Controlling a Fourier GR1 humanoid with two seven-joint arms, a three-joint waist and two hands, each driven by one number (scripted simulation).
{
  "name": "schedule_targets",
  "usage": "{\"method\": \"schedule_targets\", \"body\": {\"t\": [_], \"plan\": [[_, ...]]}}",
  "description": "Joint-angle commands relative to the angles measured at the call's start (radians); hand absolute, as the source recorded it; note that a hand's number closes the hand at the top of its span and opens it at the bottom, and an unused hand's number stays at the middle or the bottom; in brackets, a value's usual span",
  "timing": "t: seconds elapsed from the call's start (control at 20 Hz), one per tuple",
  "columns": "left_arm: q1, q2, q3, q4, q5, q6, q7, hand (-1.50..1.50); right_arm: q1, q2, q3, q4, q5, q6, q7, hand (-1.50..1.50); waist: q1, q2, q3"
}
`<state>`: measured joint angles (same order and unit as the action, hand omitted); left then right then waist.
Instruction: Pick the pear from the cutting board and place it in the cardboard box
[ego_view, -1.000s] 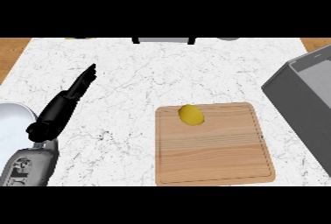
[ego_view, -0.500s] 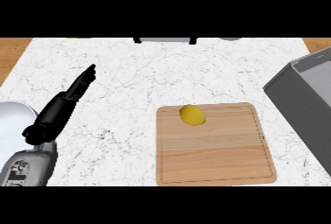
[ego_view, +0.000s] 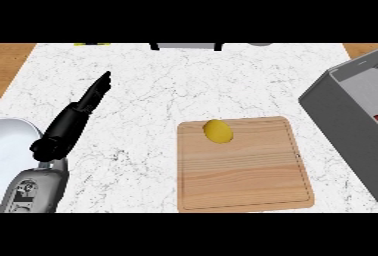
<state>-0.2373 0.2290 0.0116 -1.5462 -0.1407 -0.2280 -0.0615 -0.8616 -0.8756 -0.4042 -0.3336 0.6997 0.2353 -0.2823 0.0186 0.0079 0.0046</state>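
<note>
I see the yellow pear (ego_view: 218, 131) lying on the wooden cutting board (ego_view: 244, 175), near its far left corner, untouched. My left hand (ego_view: 77, 116) rests over the marble worktop (ego_view: 184, 85) at left, fingers straight and pressed together, holding nothing. The grey box (ego_view: 341, 122) sits at the right edge.

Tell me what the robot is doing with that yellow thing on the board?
Nothing yet. The yellow pear sits near the top of the wooden cutting board, and no hand touches it. The robot's left hand is over the white counter to the board's left, fingers straight, holding nothing. The right hand is out of sight. A grey box waits at the right edge, where the pear should go.
</note>
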Motion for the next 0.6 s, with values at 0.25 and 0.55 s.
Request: {"method": "schedule_targets", "body": {"t": [0.25,0.55], "plan": [[0.026,0.032,0.025,0.009,0.01,-0.024,-0.036,0.0,-0.053,-0.045,-0.408,0.111,-0.383,-0.027,0.028,-1.5,-0.005,0.002,0.0],[0.009,-0.003,-0.001,0.006,-0.023,0.01,-0.023,0.0,0.079,-0.096,-0.485,0.143,-0.453,-0.056,-0.057,-1.5,0.006,0.008,0.0]]}}
